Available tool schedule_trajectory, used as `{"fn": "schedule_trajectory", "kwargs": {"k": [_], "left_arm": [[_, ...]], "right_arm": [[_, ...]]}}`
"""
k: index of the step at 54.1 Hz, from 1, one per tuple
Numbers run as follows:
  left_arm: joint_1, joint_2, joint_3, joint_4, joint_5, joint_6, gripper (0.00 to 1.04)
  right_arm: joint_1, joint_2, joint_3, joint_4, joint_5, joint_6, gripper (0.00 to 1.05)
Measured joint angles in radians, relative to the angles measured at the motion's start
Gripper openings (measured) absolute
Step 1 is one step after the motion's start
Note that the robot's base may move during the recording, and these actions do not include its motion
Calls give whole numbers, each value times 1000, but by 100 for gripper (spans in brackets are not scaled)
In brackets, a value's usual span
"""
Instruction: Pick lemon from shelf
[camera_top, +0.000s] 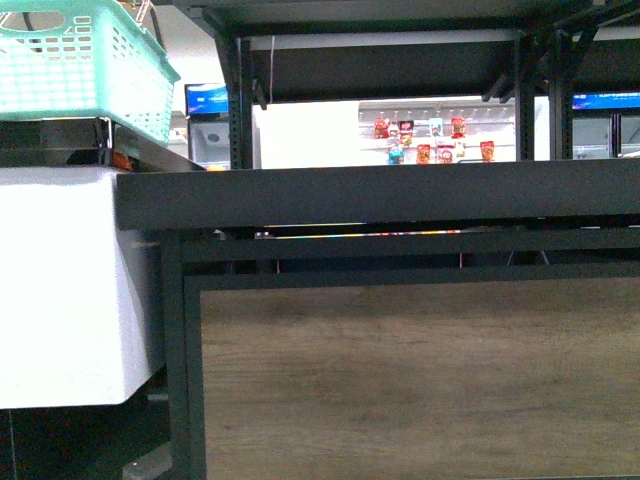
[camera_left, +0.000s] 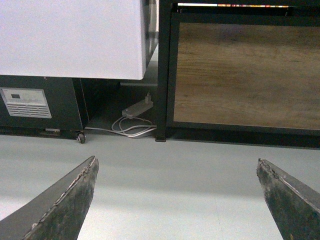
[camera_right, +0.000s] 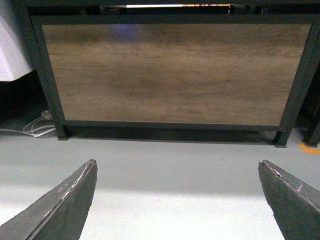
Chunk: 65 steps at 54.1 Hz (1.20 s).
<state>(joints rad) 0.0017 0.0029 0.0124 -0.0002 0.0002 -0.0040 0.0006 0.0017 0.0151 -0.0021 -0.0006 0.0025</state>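
Shelf fills the front view: black tray tier at camera height, wood-grain panel below it. The tray's front lip hides the inside, so I can't tell where the lemon is. Left claw is spread wide with nothing between its fingers, low over the grey floor and facing the panel's left post. Right claw is also spread and empty, square to the panel. A teal basket sits on the white cabinet to the left.

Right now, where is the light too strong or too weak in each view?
Front view: the white box is blown out, and so is the backdrop behind the shelf. Left wrist view: the box is overexposed too. Right wrist view: faint bluish glare on the panel.
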Motion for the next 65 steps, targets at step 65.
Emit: {"fn": "schedule_trajectory", "kwargs": {"k": [65], "left_arm": [[0,0,0,0,0,0,97]], "right_arm": [[0,0,0,0,0,0,97]]}}
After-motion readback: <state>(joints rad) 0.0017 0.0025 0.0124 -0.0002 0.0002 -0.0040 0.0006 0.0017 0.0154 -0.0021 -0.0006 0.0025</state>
